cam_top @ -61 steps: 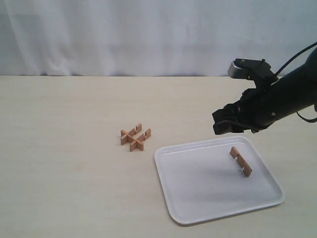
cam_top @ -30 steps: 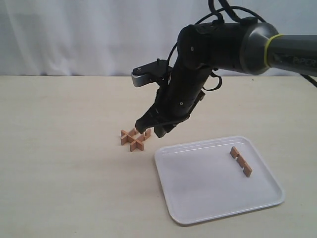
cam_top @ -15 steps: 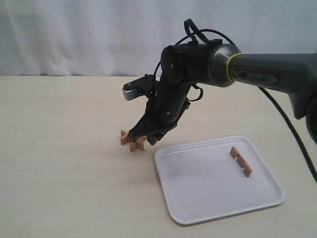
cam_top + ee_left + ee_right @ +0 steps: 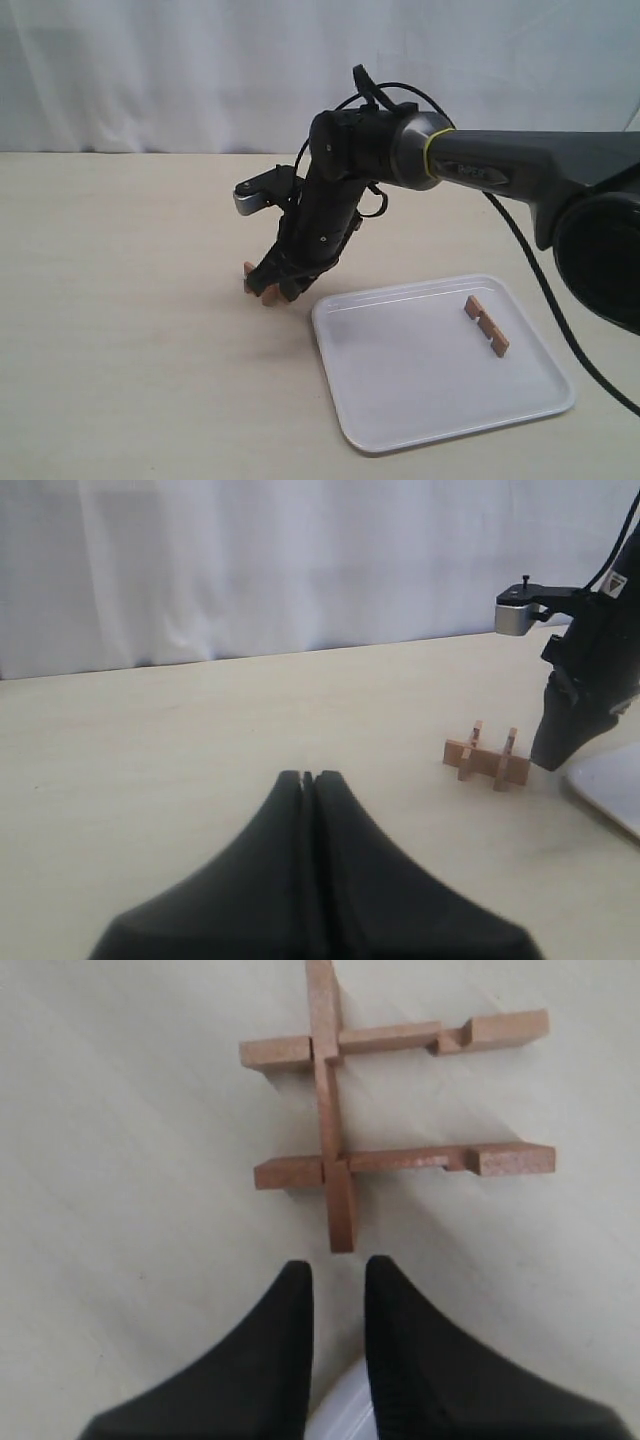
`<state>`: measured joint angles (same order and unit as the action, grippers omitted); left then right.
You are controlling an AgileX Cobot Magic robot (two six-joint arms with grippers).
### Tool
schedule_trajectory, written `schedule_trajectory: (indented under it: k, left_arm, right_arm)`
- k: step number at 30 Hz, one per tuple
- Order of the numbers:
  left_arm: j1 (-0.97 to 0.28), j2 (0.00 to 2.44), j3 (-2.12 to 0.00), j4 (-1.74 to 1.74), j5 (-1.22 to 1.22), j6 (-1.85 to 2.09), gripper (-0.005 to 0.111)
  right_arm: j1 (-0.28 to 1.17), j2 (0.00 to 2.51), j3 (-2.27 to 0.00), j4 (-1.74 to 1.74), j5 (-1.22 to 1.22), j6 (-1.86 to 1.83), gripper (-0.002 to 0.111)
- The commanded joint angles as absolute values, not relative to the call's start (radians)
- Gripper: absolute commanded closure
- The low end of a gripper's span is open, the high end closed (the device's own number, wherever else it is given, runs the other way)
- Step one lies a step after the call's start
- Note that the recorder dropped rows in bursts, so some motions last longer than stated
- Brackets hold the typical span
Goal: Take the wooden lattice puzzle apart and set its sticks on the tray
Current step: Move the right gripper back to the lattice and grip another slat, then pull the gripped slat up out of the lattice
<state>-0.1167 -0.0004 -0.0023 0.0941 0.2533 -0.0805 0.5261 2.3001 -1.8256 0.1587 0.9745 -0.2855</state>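
A wide table (image 4: 120, 330) with a pale cream, faintly grained top fills the lower part of the exterior view. Behind its far edge hangs a white curtain (image 4: 150, 70) in soft vertical folds. The light is even, casting only faint shadows.

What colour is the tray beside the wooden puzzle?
The tray is plain white, with no pattern; it shows best in the exterior view.
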Motion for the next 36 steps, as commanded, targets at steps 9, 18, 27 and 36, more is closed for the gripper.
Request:
schedule_trajectory:
  k: [9, 18, 27, 36]
  left_arm:
    - [-0.118, 0.0, 0.0, 0.093, 0.242, -0.084, 0.107]
    - [-0.118, 0.0, 0.0, 0.093, 0.242, -0.084, 0.107]
    - [-0.118, 0.0, 0.0, 0.093, 0.242, -0.084, 0.107]
    - [-0.118, 0.0, 0.0, 0.093, 0.242, -0.084, 0.107]
  right_arm:
    - [0.526, 2.329, -1.831, 0.173, 0.914, -0.299, 0.082]
    - [0.526, 2.363, -1.831, 0.169, 0.874, -0.269, 0.082]
    - [0.526, 2.363, -1.831, 0.172, 0.89, -0.269, 0.104]
    - [0.526, 2.363, -1.831, 0.179, 0.904, -0.265, 0.104]
